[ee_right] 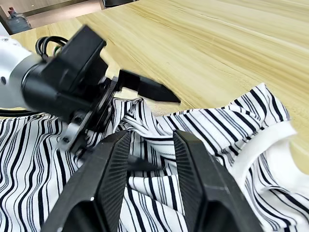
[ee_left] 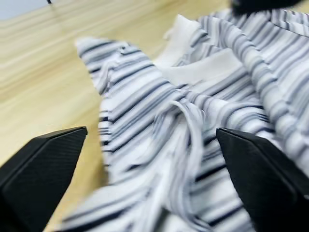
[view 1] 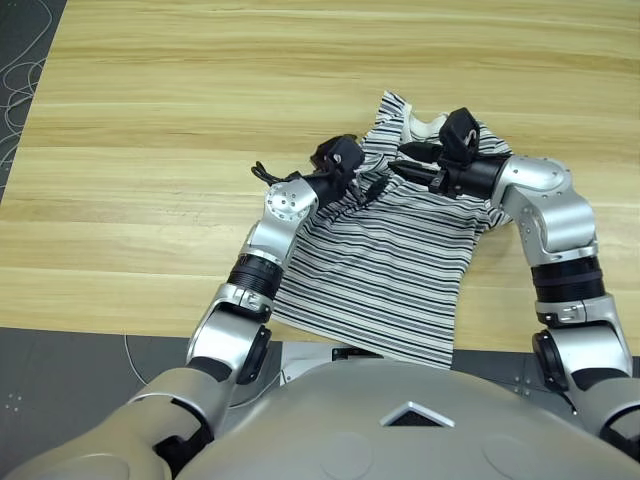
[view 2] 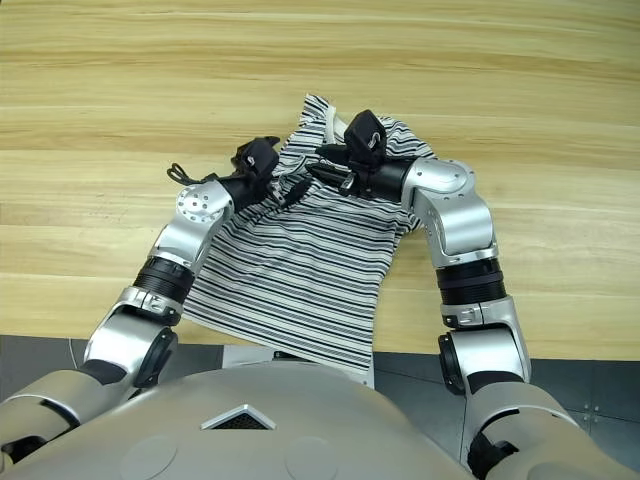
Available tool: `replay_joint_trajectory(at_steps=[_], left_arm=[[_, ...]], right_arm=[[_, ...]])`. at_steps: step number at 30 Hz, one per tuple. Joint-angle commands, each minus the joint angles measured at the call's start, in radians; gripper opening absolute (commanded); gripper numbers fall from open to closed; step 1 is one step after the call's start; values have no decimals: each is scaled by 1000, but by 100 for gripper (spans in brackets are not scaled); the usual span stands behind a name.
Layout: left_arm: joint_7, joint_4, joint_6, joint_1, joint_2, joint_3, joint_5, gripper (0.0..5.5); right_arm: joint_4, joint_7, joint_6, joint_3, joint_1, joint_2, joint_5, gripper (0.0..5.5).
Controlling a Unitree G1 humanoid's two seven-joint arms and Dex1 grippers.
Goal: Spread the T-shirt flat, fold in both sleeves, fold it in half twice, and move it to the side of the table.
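Note:
A black-and-white striped T-shirt [view 1: 390, 270] lies crumpled on the wooden table [view 1: 150, 150], with its white collar [view 1: 425, 125] at the far end and its hem [view 1: 400, 345] hanging over the front edge. My left gripper [view 1: 378, 186] is open on the shirt's upper left part; bunched fabric [ee_left: 164, 125] sits between its wide-spread fingers [ee_left: 43, 164]. My right gripper [view 1: 405, 160] hovers just below the collar, facing the left one, open with a narrow gap [ee_right: 150, 137] over the fabric. One left finger [ee_right: 145, 88] reaches toward it.
Bare wood stretches far to the left and behind the shirt. The table's front edge [view 1: 120, 328] runs close to the robot, with dark floor below. Thin cables [view 1: 20, 70] lie on the floor past the table's left end.

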Motion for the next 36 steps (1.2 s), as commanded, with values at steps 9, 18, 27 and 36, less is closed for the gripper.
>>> replay_joint_trajectory(at_steps=[9, 18, 27, 36], left_arm=[[120, 58, 3, -125, 6, 191, -107, 546], [128, 146, -15, -185, -37, 178, -95, 546], [241, 648, -97, -421, -109, 169, -12, 546], [331, 756, -73, -443, -63, 153, 71, 546]], right_arm=[[82, 30, 40, -152, -135, -88, 97, 162], [224, 64, 33, -205, -165, -186, 85, 162], [242, 94, 31, -209, -146, -250, 74, 162], [141, 69, 70, -187, -132, -209, 87, 162]])
